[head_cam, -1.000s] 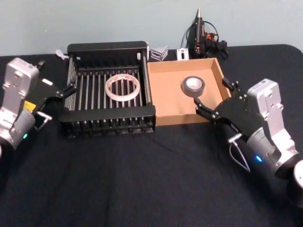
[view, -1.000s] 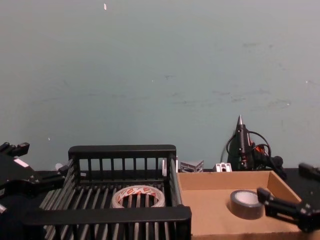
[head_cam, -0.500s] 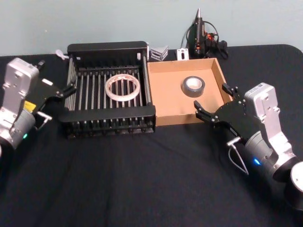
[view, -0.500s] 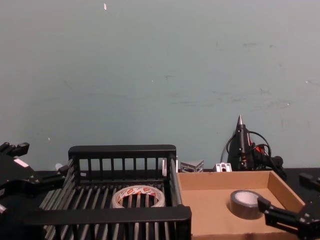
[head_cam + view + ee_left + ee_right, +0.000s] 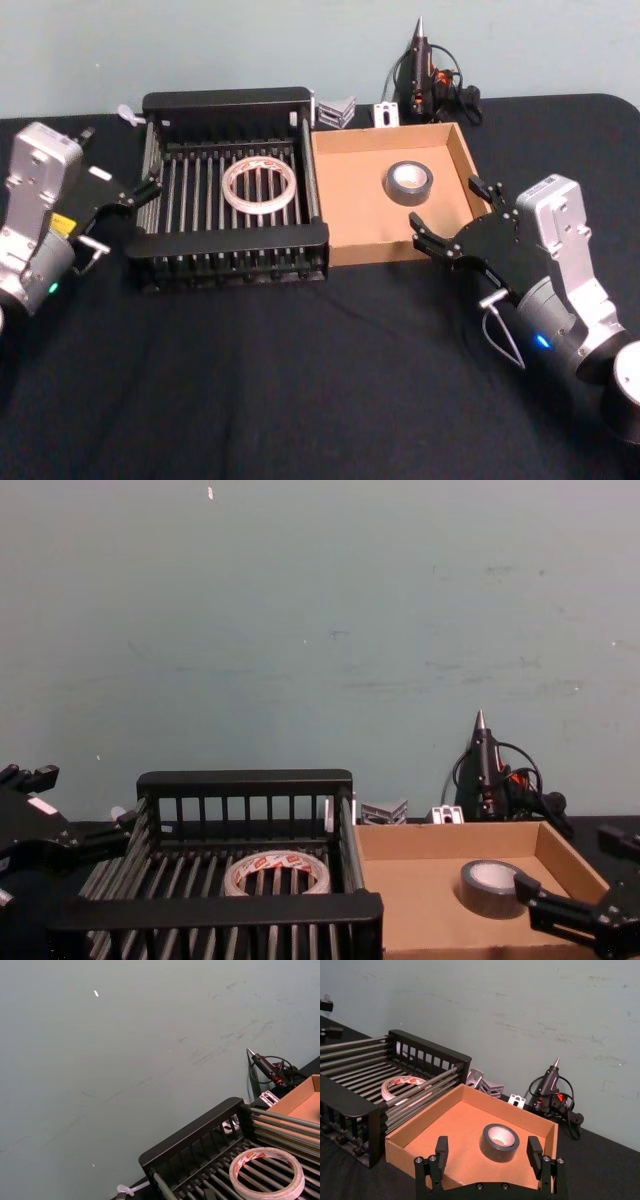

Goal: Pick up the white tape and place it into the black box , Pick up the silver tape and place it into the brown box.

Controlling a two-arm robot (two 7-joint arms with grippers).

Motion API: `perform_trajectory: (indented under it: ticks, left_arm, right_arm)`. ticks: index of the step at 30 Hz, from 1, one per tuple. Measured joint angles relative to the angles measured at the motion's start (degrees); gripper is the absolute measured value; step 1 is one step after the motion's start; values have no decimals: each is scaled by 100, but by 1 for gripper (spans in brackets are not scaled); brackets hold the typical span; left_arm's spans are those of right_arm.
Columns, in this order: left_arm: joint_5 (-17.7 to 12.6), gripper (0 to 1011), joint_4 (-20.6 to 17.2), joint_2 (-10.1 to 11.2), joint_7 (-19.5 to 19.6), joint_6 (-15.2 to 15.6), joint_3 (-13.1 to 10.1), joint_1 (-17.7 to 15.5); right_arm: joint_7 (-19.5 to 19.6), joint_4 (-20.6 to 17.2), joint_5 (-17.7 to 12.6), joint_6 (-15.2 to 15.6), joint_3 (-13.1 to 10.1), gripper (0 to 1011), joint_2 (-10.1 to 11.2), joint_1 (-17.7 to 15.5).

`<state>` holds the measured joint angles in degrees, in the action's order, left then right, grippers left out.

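The white tape (image 5: 259,186) (image 5: 277,872) (image 5: 266,1172) (image 5: 400,1085) lies flat on the slatted floor of the black box (image 5: 228,102) (image 5: 245,780) (image 5: 192,1132) (image 5: 427,1050). Beside it on the right, the brown box (image 5: 350,200) (image 5: 420,900) (image 5: 450,1130) holds the silver tape (image 5: 408,182) (image 5: 490,885) (image 5: 500,1141), lying flat. My right gripper (image 5: 447,213) (image 5: 580,875) (image 5: 488,1152) is open and empty at the brown box's near right corner, pointing at the silver tape. My left gripper (image 5: 120,165) (image 5: 75,805) is open and empty just left of the black box.
A black glue gun (image 5: 425,70) (image 5: 482,775) (image 5: 547,1087) with its cable stands behind the brown box. Small metal brackets (image 5: 335,108) (image 5: 482,1082) lie behind the boxes. Black cloth covers the table (image 5: 300,380), open in front of the boxes.
My right gripper has barely moved at the brown box's near right corner. The left gripper and both tapes have stayed in place.
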<state>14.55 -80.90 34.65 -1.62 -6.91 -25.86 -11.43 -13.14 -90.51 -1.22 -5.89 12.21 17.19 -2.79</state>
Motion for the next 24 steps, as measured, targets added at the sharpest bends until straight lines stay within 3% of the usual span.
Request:
perform_trajectory:
  ticks: [24]
  left_arm:
    - [0, 1001, 0, 0, 0, 0, 0, 0]
  right_arm:
    - [-6, -4, -9, 0, 3, 1002, 3, 0]
